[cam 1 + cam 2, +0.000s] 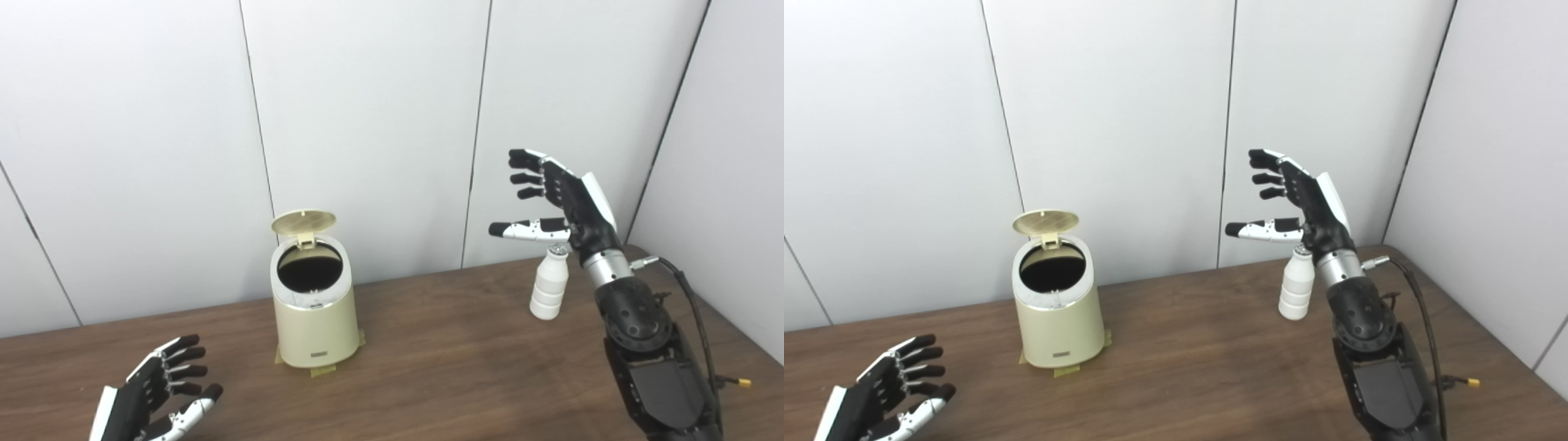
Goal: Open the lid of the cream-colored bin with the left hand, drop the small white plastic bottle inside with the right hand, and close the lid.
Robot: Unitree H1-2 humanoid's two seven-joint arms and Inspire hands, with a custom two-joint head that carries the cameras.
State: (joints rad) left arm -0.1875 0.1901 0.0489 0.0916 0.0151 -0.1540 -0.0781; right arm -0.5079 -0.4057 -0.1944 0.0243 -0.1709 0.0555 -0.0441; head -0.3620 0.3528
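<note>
**The Bottle Could Tip Before I Grab It**

I am holding my right hand (560, 196) up in the air, just above the small white bottle (549, 285). My fingers (527, 160) are spread wide and my thumb is sticking out to the left. I am not holding anything. The bottle is standing up on the far right part of the table (459, 367), well apart from the bin (315, 306).

The bin is sitting on the left side, on some tape. Its lid (304, 222) is standing open at the back, and the dark hole is showing. My left hand (160, 392) is resting low at the near left, fingers spread, not touching the bin.

Here is what I am worrying about. The bottle is tall and thin, so I think it is easy to knock over. If I am coming down too fast, my thumb or wrist could bump the cap and it could roll away. If I am squeezing only the top, it could slip out on the way to the bin. The hole is not very wide, so I could miss and hit the rim. The lid could also flop shut, since nothing is holding it.
</note>
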